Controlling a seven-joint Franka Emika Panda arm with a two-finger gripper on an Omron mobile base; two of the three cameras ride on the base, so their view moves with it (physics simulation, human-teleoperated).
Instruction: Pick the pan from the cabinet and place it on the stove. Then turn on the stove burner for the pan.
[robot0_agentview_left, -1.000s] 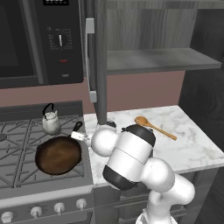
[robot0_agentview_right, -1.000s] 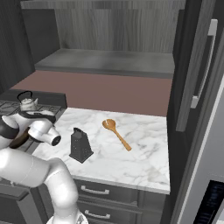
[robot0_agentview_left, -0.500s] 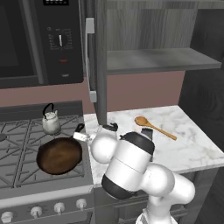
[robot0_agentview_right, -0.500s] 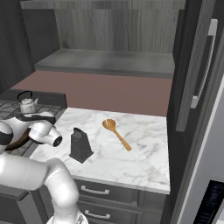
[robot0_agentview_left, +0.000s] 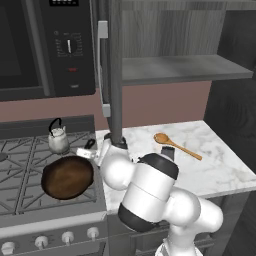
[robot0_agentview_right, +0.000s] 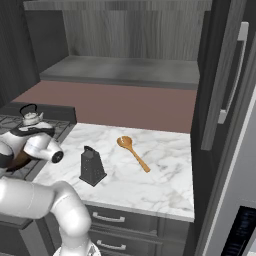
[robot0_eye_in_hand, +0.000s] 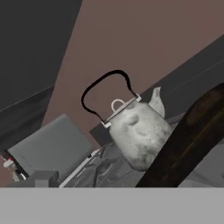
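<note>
Left base view: the pan (robot0_agentview_left: 67, 177) is held tilted over the grates of the stove (robot0_agentview_left: 20, 150), front right burner, its black handle pointing back toward the counter (robot0_agentview_left: 220, 165). The gripper (robot0_agentview_left: 91, 153) holds the pan where the handle meets the rim. A kettle (robot0_agentview_left: 58, 140) stands on the burner behind the pan. The knobs (robot0_agentview_left: 65, 236) line the stove front below. The cabinet (robot0_agentview_left: 175, 70) stands open, shelf bare.

Right base view: the white forearm reaches left over the stove edge; the pan shows as a dark sliver (robot0_agentview_right: 19, 161) under it. A grater (robot0_agentview_right: 92, 166) and a wooden spoon (robot0_agentview_right: 133, 153) lie on the counter, well apart from the work.

Hand view: the pan's rim (robot0_eye_in_hand: 183, 144) crosses the lower right, close under the hand; the kettle fills the middle.

Judgement: placing isn't done yet. Next is lowering the pan flat on the burner and letting go. After that, lift clear of the handle without nudging the pan, then come down to the front row and pick the knob matching the front right burner.
</note>
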